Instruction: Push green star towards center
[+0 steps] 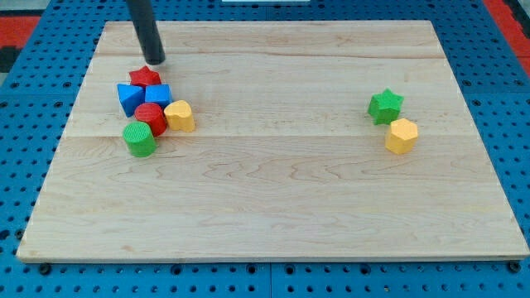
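Note:
The green star (385,105) lies on the wooden board (273,190) at the view's right, touching a yellow hexagonal block (402,136) just below and right of it. My tip (157,61) is at the view's upper left, far from the green star, just above a red star (145,78).
A cluster sits at the left: the red star, two blue blocks (129,97) (158,95), a red cylinder (151,118), a yellow block (180,116) and a green cylinder (139,139). A blue pegboard (25,124) surrounds the board.

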Robot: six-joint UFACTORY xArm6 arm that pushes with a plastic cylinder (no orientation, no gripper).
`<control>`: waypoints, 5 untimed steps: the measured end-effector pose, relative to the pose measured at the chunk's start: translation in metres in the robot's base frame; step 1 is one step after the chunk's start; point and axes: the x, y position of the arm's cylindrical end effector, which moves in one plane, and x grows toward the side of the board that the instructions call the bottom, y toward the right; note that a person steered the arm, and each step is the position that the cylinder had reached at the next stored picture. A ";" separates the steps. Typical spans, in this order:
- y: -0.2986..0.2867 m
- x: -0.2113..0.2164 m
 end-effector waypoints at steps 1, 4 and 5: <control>0.006 0.018; 0.162 0.028; 0.191 0.037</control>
